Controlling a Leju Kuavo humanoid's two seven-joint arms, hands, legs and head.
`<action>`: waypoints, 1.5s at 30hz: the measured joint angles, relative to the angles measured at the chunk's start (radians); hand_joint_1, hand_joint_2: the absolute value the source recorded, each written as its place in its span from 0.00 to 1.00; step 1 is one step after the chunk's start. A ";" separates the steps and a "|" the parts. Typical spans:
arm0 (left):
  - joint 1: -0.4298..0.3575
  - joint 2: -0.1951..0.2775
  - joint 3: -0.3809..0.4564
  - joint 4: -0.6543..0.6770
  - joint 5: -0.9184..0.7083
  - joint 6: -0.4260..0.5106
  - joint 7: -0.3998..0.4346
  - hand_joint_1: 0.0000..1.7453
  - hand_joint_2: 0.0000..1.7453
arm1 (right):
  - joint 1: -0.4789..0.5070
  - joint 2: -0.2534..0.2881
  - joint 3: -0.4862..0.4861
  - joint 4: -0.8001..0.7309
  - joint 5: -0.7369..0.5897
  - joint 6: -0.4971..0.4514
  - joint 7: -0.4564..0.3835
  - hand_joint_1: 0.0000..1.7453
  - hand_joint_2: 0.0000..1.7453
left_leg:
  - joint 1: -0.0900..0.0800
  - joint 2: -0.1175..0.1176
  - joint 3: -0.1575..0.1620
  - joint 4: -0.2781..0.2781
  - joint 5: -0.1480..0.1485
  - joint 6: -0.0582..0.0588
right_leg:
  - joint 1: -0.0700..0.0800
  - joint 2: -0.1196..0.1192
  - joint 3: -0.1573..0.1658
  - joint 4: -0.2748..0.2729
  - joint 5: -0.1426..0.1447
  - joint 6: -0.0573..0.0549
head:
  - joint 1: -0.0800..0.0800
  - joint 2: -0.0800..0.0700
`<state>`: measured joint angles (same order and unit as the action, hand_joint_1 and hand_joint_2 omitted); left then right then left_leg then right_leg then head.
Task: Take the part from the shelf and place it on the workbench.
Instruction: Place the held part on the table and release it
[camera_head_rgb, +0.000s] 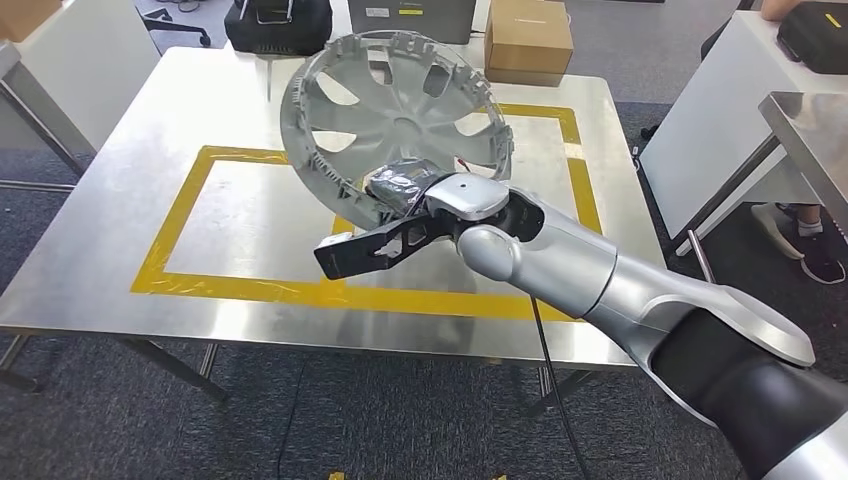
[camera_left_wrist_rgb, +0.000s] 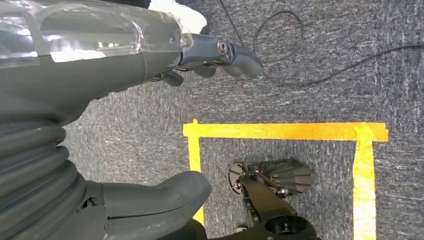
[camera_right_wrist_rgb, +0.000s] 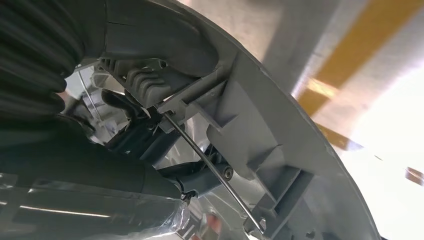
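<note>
The right hand (camera_head_rgb: 400, 195) grips the lower rim of a grey wheel cover (camera_head_rgb: 395, 105), holding it tilted on edge over the middle of the metal workbench (camera_head_rgb: 120, 200). In the right wrist view the fingers (camera_right_wrist_rgb: 150, 130) hook round the ribbed rim of the cover (camera_right_wrist_rgb: 260, 135), with a thin wire ring running along its inner side. Whether the cover's lower edge touches the bench top cannot be told. A rectangle of yellow tape (camera_head_rgb: 170, 230) frames the bench top, and the cover is held across the middle of its back edge.

The left hand (camera_left_wrist_rgb: 220, 55) hangs over grey carpet (camera_left_wrist_rgb: 310, 50), holding nothing, its fingers loosely bent and apart. Yellow tape lines (camera_left_wrist_rgb: 280, 131) mark the floor beneath it.

At 1 o'clock beyond the bench sits a cardboard box (camera_head_rgb: 528, 40), closed, so its contents cannot be seen; a black bag (camera_head_rgb: 278, 25) sits at 11 o'clock. A person's shoes (camera_head_rgb: 800, 240) show at 3 o'clock beside a second table (camera_head_rgb: 800, 120).
</note>
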<state>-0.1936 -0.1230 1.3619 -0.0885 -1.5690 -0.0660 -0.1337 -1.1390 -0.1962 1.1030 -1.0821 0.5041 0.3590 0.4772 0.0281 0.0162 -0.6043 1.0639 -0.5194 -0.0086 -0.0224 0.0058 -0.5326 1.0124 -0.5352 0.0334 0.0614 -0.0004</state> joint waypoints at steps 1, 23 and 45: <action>0.000 0.000 -0.001 0.000 0.000 0.000 0.000 0.00 1.00 | -0.001 0.006 0.008 0.048 0.002 -0.002 -0.001 1.00 1.00 | 0.000 0.000 0.000 0.000 0.000 0.000 | 0.000 0.000 0.000 0.000 0.000 0.000 | 0.000 0.000; -0.001 -0.005 -0.039 0.000 0.022 -0.040 -0.107 0.00 0.00 | -0.020 0.013 0.039 0.432 0.040 0.001 0.054 0.00 1.00 | 0.000 -0.017 0.000 0.000 0.001 -0.001 | -0.001 -0.004 0.001 -0.001 0.000 0.000 | -0.001 0.000; 0.018 0.005 -0.046 -0.002 0.017 -0.008 -0.133 0.00 0.00 | 0.161 0.026 -0.192 -0.216 -0.436 -0.790 -0.310 0.00 1.00 | 0.001 -0.028 0.014 -0.004 0.000 -0.003 | 0.000 -0.012 0.016 -0.006 -0.005 -0.002 | -0.002 0.000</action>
<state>-0.1760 -0.1180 1.3159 -0.0908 -1.5524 -0.0744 -0.2663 -0.9778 -0.1706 0.9106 -1.2985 0.0677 -0.4309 0.1670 0.0292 -0.0121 -0.5904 1.0597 -0.5189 -0.0116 -0.0225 -0.0059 -0.5170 1.0063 -0.5401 0.0319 0.0590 -0.0004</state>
